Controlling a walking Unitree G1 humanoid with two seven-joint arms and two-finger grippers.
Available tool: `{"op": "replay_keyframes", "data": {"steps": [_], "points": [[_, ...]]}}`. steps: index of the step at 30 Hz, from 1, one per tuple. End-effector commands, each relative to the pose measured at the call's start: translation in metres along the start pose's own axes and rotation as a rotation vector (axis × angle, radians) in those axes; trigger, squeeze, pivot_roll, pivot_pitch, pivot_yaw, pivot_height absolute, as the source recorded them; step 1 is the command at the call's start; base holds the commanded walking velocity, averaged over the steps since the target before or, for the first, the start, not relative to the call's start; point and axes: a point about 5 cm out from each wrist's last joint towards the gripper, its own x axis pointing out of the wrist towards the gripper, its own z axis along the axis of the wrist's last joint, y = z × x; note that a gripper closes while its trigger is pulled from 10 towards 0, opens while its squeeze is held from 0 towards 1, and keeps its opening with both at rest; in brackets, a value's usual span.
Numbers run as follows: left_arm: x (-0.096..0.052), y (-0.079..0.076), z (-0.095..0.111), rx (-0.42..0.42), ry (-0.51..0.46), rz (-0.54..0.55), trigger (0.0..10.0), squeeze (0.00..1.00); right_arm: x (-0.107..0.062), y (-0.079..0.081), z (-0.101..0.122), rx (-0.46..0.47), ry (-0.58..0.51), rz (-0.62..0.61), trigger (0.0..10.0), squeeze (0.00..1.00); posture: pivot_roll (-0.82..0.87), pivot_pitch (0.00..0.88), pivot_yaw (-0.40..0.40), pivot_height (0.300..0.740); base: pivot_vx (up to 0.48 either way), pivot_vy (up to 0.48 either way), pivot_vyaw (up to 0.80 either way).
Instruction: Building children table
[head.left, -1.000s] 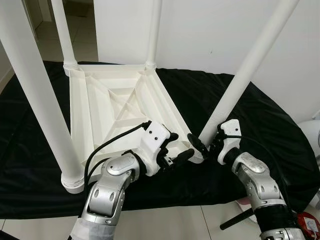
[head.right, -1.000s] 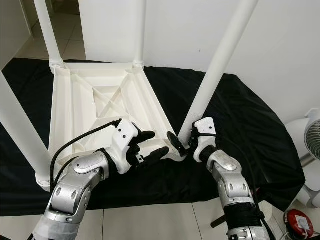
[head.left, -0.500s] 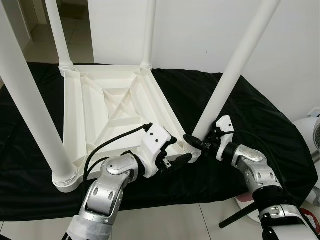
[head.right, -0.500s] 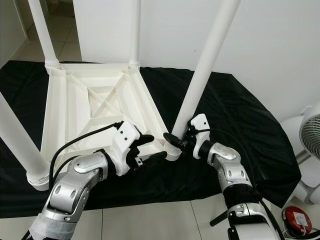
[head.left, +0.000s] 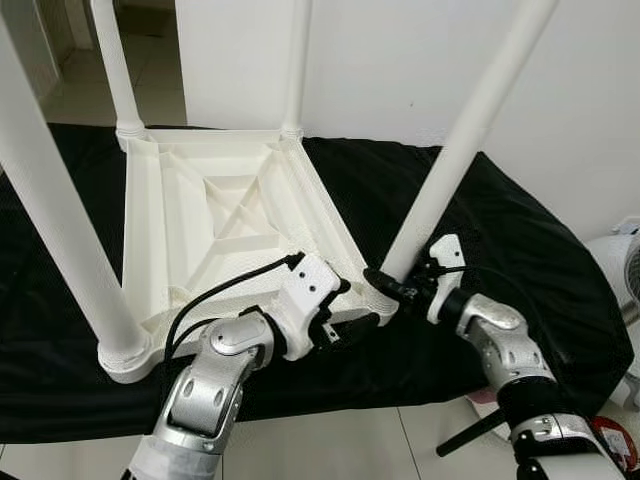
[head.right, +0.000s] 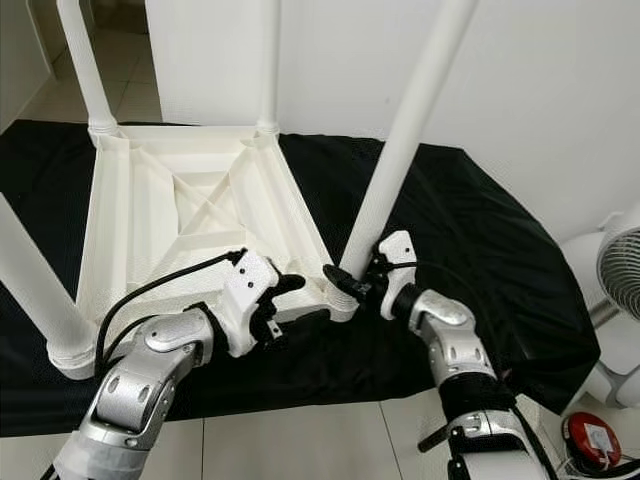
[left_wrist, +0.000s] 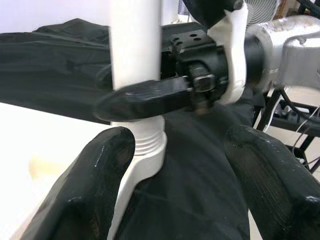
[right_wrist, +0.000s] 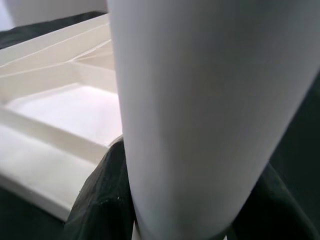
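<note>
A white plastic children's table (head.left: 220, 215) lies upside down on a black cloth, its legs pointing up. The near right leg (head.left: 455, 160) leans to the right, and its ribbed foot (left_wrist: 142, 145) sits at the table's near right corner. My right gripper (head.left: 388, 285) is shut on this leg just above the corner; one black finger (left_wrist: 145, 97) crosses its front. In the right wrist view the leg (right_wrist: 200, 110) sits between the fingers. My left gripper (head.left: 352, 305) is open beside the same corner, its two fingers (left_wrist: 95, 190) on either side of the leg's foot without touching it.
Three other white legs stand up: near left (head.left: 60, 220), far left (head.left: 115, 60) and far right (head.left: 295, 60). The black cloth (head.left: 520, 230) covers a table top in front of a white wall. A white fan (head.right: 620, 290) and a red object (head.right: 592, 440) are at the right.
The whole view has shifted a little. My right gripper has closed in on the leg's base. My left gripper has moved closer to the corner.
</note>
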Motion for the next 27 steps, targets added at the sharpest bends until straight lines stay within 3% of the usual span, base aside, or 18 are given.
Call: {"op": "replay_keyframes", "data": {"steps": [1, 4, 5, 10, 11, 12, 13, 15, 23, 24, 27], "points": [[0.002, 0.007, 0.002, 0.004, -0.005, 0.107, 10.0, 0.0, -0.001, 0.001, -0.007, 0.007, 0.048, -0.096, 10.0, 0.0, 0.0, 0.0, -0.128, 0.74, 0.0, 0.0, 0.0], [0.002, 0.008, 0.002, 0.001, -0.008, 0.117, 10.0, 0.0, 0.0, 0.005, -0.008, 0.013, 0.053, -0.155, 10.0, 0.0, 0.0, 0.0, -0.125, 0.74, 0.0, 0.0, 0.0], [0.002, 0.011, 0.003, -0.007, -0.013, 0.132, 10.0, 0.0, 0.003, 0.018, -0.007, 0.016, 0.046, -0.244, 10.0, 0.0, 0.0, 0.0, -0.122, 0.74, 0.0, 0.0, 0.0], [0.002, 0.011, 0.003, -0.009, -0.013, 0.136, 10.0, 0.0, 0.003, 0.028, -0.006, 0.045, 0.041, -0.352, 10.0, 0.0, 0.0, 0.0, -0.123, 0.74, 0.0, 0.0, 0.0], [0.003, 0.011, 0.003, -0.009, -0.013, 0.136, 10.0, 0.0, 0.003, 0.031, -0.006, 0.06, 0.038, -0.404, 10.0, 0.0, 0.0, 0.0, -0.123, 0.74, 0.0, 0.0, 0.0], [0.003, 0.011, 0.002, -0.009, -0.011, 0.136, 10.0, 0.0, -0.002, 0.037, -0.006, 0.04, 0.055, -0.57, 10.0, 0.0, -0.01, 0.0, -0.121, 0.74, 0.0, 0.0, 0.0], [0.003, 0.011, 0.002, -0.009, -0.011, 0.136, 10.0, 0.0, -0.002, 0.037, -0.006, 0.04, 0.055, -0.57, 10.0, 0.0, -0.01, 0.0, -0.121, 0.74, 0.0, 0.0, 0.0], [0.003, 0.011, 0.002, -0.01, -0.009, 0.135, 10.0, 0.0, -0.009, 0.043, -0.009, 0.044, 0.086, -0.695, 10.0, 0.0, -0.01, 0.0, -0.123, 0.74, 0.0, 0.0, 0.0], [0.004, 0.011, 0.001, -0.013, -0.008, 0.132, 10.0, 0.0, -0.01, 0.053, -0.009, 0.071, 0.088, -0.695, 10.0, 0.0, -0.02, 0.0, -0.121, 0.74, 0.0, 0.0, 0.0], [0.004, 0.011, 0.001, -0.014, -0.008, 0.131, 10.0, 0.0, -0.01, 0.054, -0.007, 0.082, 0.081, -0.685, 10.0, 1.0, -0.02, 0.0, -0.121, 0.74, 0.0, 0.0, 0.0], [0.004, 0.01, 0.0, -0.013, -0.007, 0.13, 10.0, 0.0, -0.01, 0.054, -0.005, 0.088, 0.065, -0.673, 10.0, 1.0, -0.01, 0.0, -0.125, 0.74, 0.0, 0.0, 0.0]]}}
